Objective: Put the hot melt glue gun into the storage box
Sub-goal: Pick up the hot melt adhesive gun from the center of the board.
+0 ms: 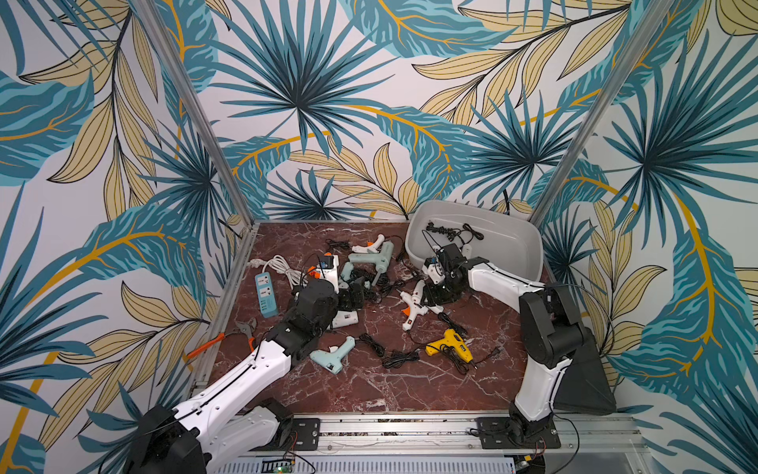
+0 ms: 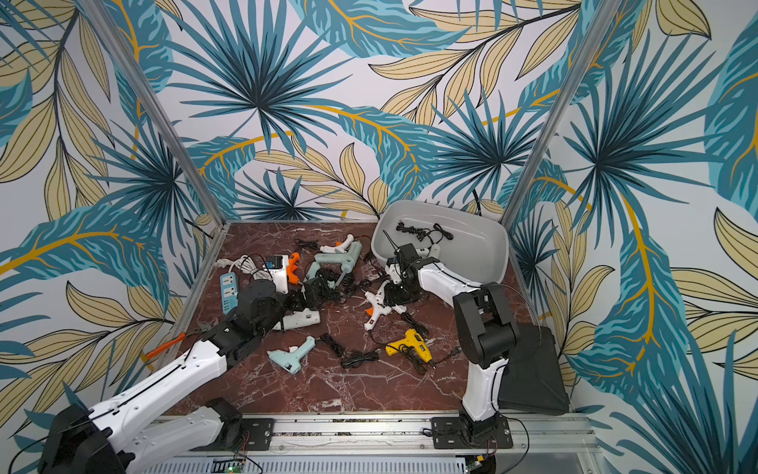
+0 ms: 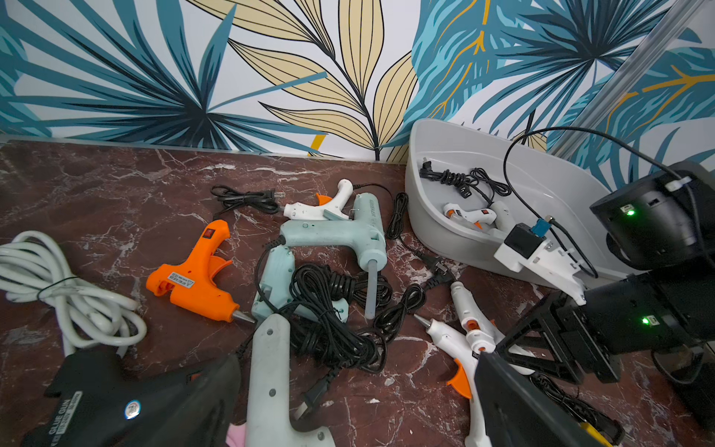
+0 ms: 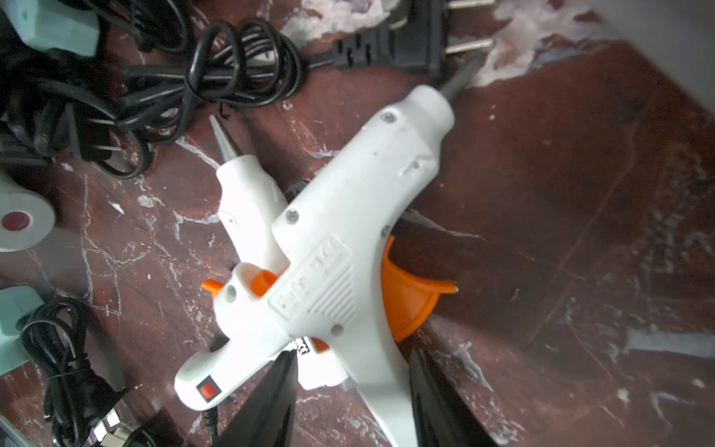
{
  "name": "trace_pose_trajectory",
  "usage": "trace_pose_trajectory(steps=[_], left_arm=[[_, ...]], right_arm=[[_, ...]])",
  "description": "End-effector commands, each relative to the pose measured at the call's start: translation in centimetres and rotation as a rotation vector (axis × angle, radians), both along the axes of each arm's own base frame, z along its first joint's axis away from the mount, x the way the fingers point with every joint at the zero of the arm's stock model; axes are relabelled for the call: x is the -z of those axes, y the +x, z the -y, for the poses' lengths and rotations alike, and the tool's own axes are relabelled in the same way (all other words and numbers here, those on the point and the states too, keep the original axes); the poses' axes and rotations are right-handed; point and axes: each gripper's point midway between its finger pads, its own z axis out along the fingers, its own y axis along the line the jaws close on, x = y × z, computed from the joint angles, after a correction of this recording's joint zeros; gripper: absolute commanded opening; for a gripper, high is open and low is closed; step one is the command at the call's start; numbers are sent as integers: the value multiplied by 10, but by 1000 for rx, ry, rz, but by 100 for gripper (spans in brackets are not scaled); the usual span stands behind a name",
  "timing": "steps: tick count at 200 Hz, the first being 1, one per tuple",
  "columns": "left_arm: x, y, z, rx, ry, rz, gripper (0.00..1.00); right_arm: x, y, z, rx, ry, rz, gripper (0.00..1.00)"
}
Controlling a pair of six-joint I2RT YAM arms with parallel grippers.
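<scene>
Palm-leaf wallpaper [image 1: 295,102] wraps the cell, and the red marble desk [image 1: 369,390] is strewn with glue guns and black cords. My landmark is the storage box [image 1: 508,246], the grey tub at the far corner. One white gun [image 3: 468,214] and a coiled cord [image 3: 456,180] lie inside it.

The hot melt glue gun [image 4: 340,240] I am after is white with an orange trigger. It lies on the desk just beside the box, off the wall that faces the clutter, resting crosswise on a second white gun [image 4: 247,201]. Its barrel runs toward the box, nozzle nearest the box wall. The handle trails away from the box, straight into the right jaws.

In the right wrist view those jaws stand part-way open, one finger [image 4: 271,406] on each side of the handle, set across its width. A bit of the lower gun sits between one finger and the handle, so I judge the gun not gripped yet.

The right arm [image 1: 492,275] is clearly the nearer one. The left arm [image 1: 266,361] sits farther from the box, beyond the cord tangle [image 3: 332,309]. Its jaws stand wide, and I see nothing clamped in them.

I judge the coming move turns on closing on the upper handle alone, then a short lift over the box's rim.
</scene>
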Motion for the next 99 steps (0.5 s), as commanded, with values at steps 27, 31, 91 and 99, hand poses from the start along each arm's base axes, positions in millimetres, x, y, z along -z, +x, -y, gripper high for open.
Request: trace_pose_trajectory(steps=[27,31,91,99], left_arm=[[-24,3,0,-1,-43,52,100],[-24,3,0,0,-43,53,100],[-26,3,0,0,-49,57,100],[-26,4,0,0,-48,57,100]], right_arm=[[23,-9,8,-17,-74,-44,56],[24,-8,7,-18,-72,-46,56],[23,-6,1,-89,-73,-52,48],[21,-5,0,-101,-78,-45,44]])
